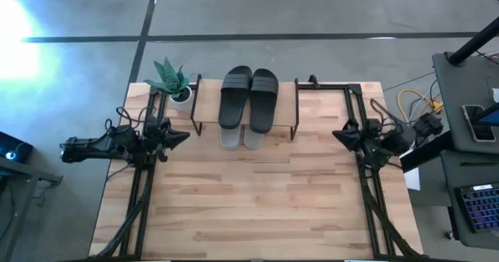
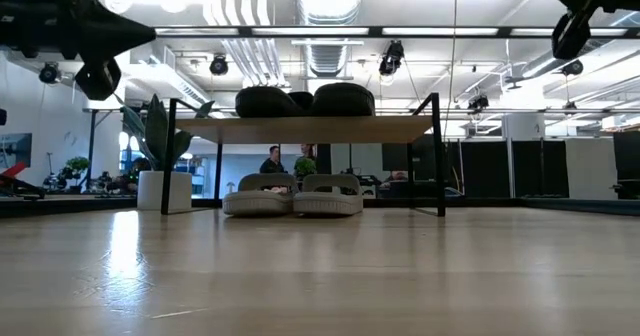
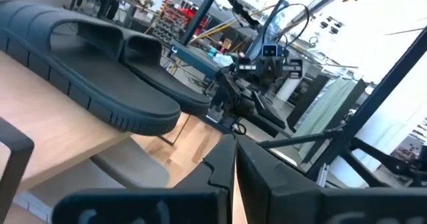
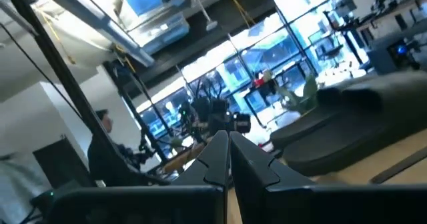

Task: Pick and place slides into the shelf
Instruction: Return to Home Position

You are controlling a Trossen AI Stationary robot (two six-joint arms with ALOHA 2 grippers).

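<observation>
The black pair of slides (image 1: 248,97) lies side by side on the top board of the shelf (image 1: 287,110), soles down. The light grey pair (image 1: 242,137) sits under the board on the table, with its ends sticking out toward the near edge; the low view shows both pairs, black (image 2: 305,101) above and grey (image 2: 293,196) below. My left gripper (image 1: 183,136) hovers shut to the left of the shelf, pointing right. My right gripper (image 1: 337,135) hovers shut to the right of the shelf, pointing left. Neither touches anything.
A small potted plant (image 1: 173,83) in a white pot stands at the table's far left, just left of the shelf. Black metal frames (image 1: 351,86) run along both table sides. The wooden tabletop (image 1: 257,200) stretches toward the near edge.
</observation>
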